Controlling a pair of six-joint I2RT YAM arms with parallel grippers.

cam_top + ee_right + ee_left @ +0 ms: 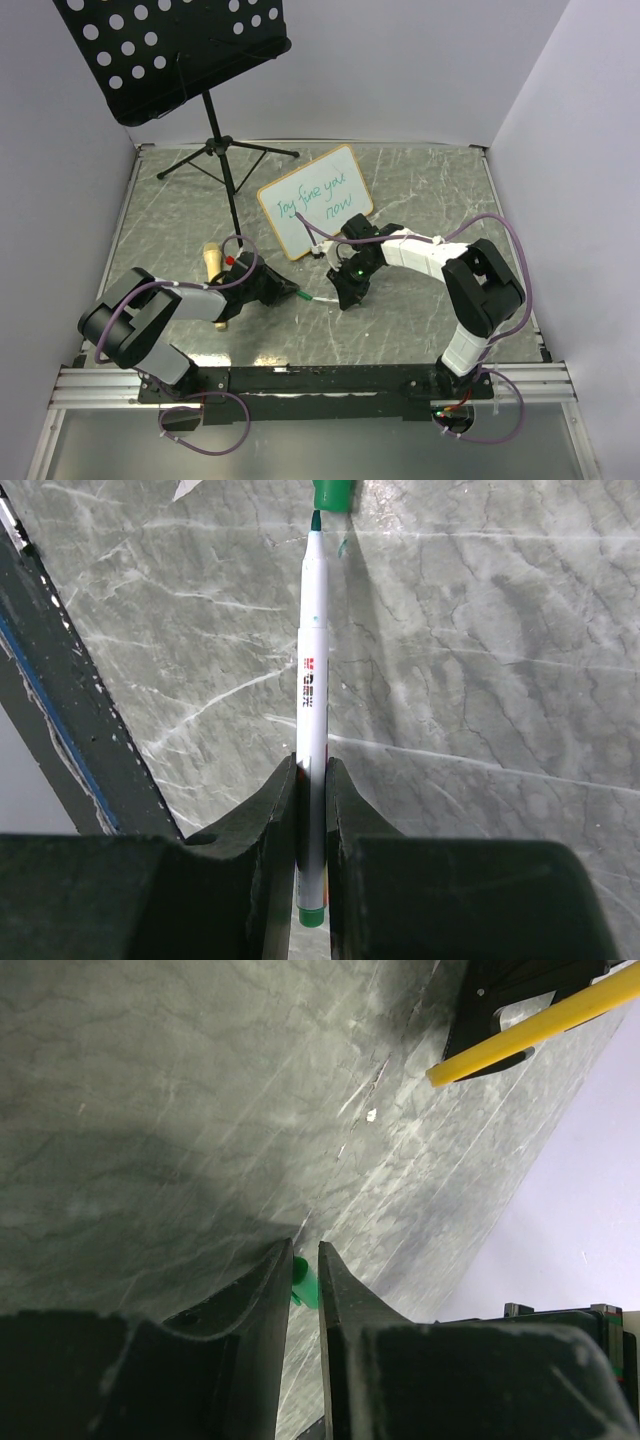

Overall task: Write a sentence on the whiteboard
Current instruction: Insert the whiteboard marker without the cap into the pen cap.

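Pale lilac walls [420, 60] enclose a grey marbled table [430, 190].

Whiteboard [315, 200]: green handwritten txt, 2 lines. Line 1 reads approx. "Joy fine you"; 1st word uncertain. Line 2, lower right: "now". Txt runs along the board's long edge, rising to the right in top view. Marker [312, 660]: red printed logo mid-barrel on white, seen in right wrist view; chars too small to read.
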